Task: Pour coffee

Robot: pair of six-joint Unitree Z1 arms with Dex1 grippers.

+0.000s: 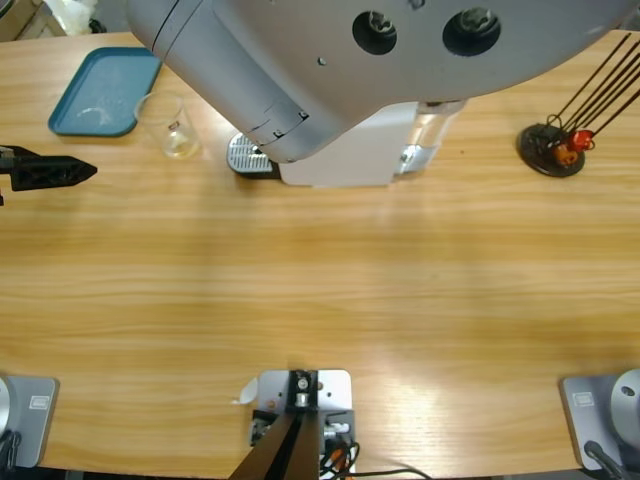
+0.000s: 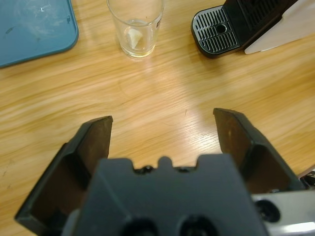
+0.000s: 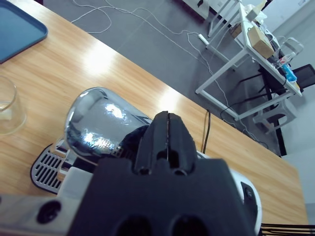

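Looming closest under the overhead camera, a silver elbow point(image 1: 300, 60) hides most of the coffee machine point(image 1: 350, 150). Left gripper point(image 2: 162, 123) stands with jaws wide apart and empty, the clear glass point(image 2: 135, 27) toward eleven o'clock beyond them, upright on the wood between the blue tray point(image 2: 34, 29) and the machine's drip grate point(image 2: 216, 34). Coffee is not visible; the glass looks nearly empty. Right gripper point(image 3: 168, 132) has its jaws pressed together above the machine's chrome head point(image 3: 98, 125), gripping nothing.
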